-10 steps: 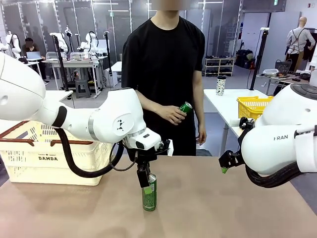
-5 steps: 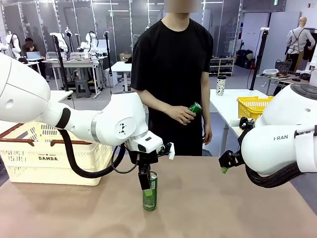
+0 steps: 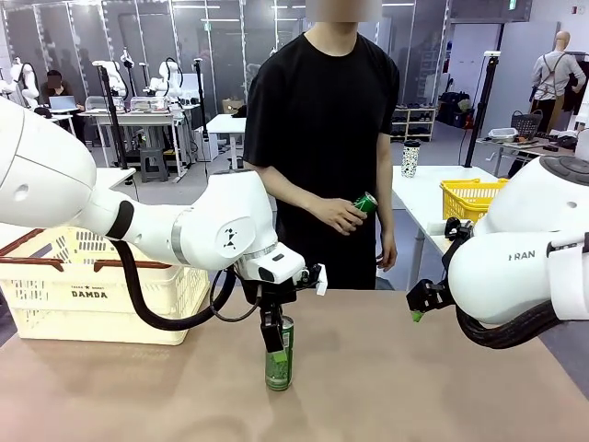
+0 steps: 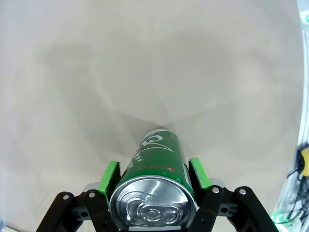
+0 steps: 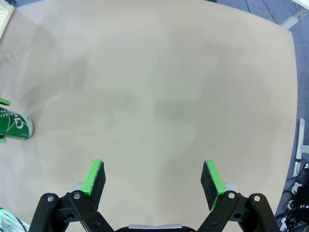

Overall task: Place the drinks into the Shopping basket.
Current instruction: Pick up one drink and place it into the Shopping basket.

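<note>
Left hand (image 3: 276, 343): clamped on the upright green can (image 3: 279, 365), green pads (image 4: 109, 177) pressed to both its sides.
Can: stands on the surface (image 3: 414, 387), right of the Shopping basket (image 3: 92, 295) and apart from it (silver top up).
Right hand (image 5: 152, 180): spread wide, holding nothing, far right of the Shopping basket.
Second green can (image 3: 366, 203): held by the person (image 3: 322, 138), beyond the Shopping basket's right end.

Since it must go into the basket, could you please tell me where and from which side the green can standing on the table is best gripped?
Grip the green can on its upper wall, below the silver top, coming straight down from above. It stands upright on the table, so its round sides are free for opposing pads. The left gripper holds it that way.
</note>
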Tool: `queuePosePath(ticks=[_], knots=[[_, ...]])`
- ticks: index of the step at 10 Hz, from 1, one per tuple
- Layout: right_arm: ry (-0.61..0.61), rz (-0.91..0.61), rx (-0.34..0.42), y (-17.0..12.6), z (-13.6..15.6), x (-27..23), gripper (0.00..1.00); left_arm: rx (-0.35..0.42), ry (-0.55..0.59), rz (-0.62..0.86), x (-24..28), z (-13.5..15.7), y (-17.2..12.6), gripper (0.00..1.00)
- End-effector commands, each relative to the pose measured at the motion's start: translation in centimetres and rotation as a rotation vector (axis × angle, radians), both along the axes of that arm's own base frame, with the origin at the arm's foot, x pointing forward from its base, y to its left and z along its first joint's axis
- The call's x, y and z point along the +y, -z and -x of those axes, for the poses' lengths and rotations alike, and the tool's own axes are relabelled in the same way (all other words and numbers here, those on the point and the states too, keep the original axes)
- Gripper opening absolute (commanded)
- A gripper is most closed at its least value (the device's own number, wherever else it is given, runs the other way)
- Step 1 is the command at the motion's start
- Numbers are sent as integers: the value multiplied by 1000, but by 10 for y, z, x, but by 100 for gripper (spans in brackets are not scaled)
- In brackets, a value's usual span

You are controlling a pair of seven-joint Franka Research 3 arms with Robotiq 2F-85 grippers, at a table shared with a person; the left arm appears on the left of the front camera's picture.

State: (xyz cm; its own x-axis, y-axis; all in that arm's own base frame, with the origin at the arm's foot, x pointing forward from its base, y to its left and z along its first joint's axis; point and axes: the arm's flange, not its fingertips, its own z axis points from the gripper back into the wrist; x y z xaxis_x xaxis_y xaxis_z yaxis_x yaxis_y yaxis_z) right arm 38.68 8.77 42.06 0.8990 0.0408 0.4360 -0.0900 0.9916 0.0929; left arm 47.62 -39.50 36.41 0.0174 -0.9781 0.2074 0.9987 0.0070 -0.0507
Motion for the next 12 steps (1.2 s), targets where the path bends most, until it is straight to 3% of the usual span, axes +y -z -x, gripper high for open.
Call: queuePosePath(ticks=[1,6,9,12], knots=[[3,-3,0,0,0,-1,100,0,0,9,0,0,2,51],[3,-3,0,0,0,-1,100,-7,-10,17,7,7,-2,0],[3,-3,0,0,0,-1,100,-107,-29,43,15,30,-31,0],[3,-3,0,0,0,-1,100,-188,-79,35,42,49,-77,0]])
